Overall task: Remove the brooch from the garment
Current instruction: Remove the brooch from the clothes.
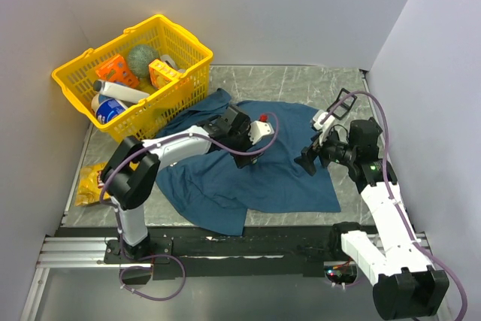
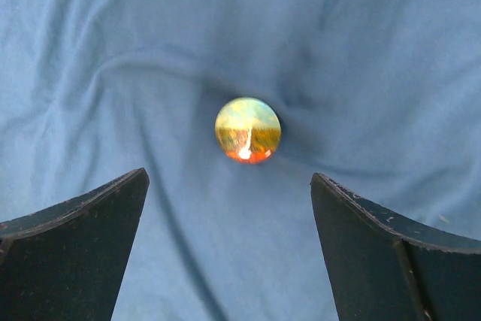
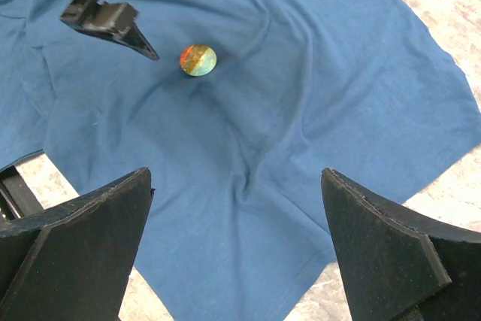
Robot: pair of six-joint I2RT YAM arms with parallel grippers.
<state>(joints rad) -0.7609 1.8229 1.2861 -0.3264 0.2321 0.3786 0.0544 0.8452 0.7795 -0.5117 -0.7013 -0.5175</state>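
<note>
The garment (image 1: 278,178) is a dark blue wrinkled shirt spread on the table. The brooch (image 2: 248,130) is a small round glossy button, green-yellow with an orange-red edge, pinned to the cloth (image 2: 361,50). My left gripper (image 2: 228,178) is open, its jaws wide either side just short of the brooch and above the cloth. In the top view the brooch just shows at the left gripper's fingertips. My right gripper (image 3: 236,174) is open and empty above the garment's right part (image 3: 301,103); its view shows the brooch (image 3: 198,60) with a left finger (image 3: 120,29) beside it.
A yellow basket (image 1: 154,110) with bottles and packets stands at the back left, touching the shirt's edge. A yellow packet (image 1: 89,182) lies at the table's left edge. White walls enclose the table. Bare grey tabletop (image 1: 301,80) shows behind the shirt.
</note>
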